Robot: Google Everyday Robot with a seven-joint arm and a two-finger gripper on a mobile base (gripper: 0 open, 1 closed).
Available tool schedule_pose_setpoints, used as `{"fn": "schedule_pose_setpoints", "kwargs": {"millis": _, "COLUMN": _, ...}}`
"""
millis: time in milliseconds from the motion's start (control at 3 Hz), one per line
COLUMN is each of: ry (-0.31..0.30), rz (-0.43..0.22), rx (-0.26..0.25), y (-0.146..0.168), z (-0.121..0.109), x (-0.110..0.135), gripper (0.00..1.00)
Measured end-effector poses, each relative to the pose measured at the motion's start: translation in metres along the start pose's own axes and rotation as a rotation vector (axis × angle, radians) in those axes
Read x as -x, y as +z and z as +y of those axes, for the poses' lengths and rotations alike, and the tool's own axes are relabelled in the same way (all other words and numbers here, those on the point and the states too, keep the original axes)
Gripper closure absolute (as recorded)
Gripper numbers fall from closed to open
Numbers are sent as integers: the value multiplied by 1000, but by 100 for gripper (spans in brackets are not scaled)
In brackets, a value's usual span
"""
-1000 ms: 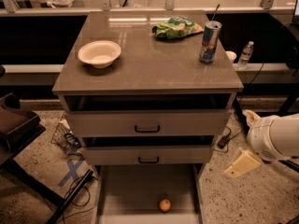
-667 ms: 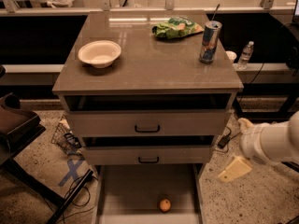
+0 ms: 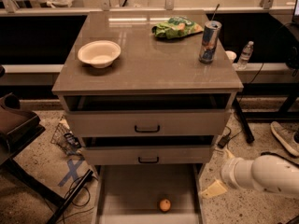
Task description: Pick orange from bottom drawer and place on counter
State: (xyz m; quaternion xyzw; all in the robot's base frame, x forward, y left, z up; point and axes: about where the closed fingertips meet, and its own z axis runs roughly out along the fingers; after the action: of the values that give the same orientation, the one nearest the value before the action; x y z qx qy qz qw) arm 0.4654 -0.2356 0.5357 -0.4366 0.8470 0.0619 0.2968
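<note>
The orange [image 3: 164,205] is a small round fruit lying on the floor of the open bottom drawer [image 3: 126,190], near its front edge and a little right of the middle. The counter [image 3: 154,64] is the glossy grey-brown top of the cabinet above. My white arm comes in from the lower right. The gripper [image 3: 214,188] is at its left end, just right of the drawer's right wall, above floor level and apart from the orange.
On the counter stand a white bowl [image 3: 99,53] at the left, a green chip bag [image 3: 176,27] at the back and a drink can with a straw [image 3: 209,41] at the right. The two upper drawers [image 3: 147,123] are slightly open. Cables and a basket [image 3: 65,139] lie on the floor left.
My arm and gripper have moved down and to the left, closer to the bottom drawer's right side. The orange has not moved.
</note>
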Motion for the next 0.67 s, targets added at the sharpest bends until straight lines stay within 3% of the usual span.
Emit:
{"fn": "schedule_pose_setpoints", "kwargs": {"millis": 333, "ry": 59, "rz": -41, "rx": 24, "y": 75, "z": 11, "x": -46, "gripper": 0}}
{"fn": "schedule_pose_setpoints", "kwargs": {"millis": 667, "ry": 52, "rz": -41, "rx": 29, "y": 79, "z": 12, "x": -46, "gripper": 0}}
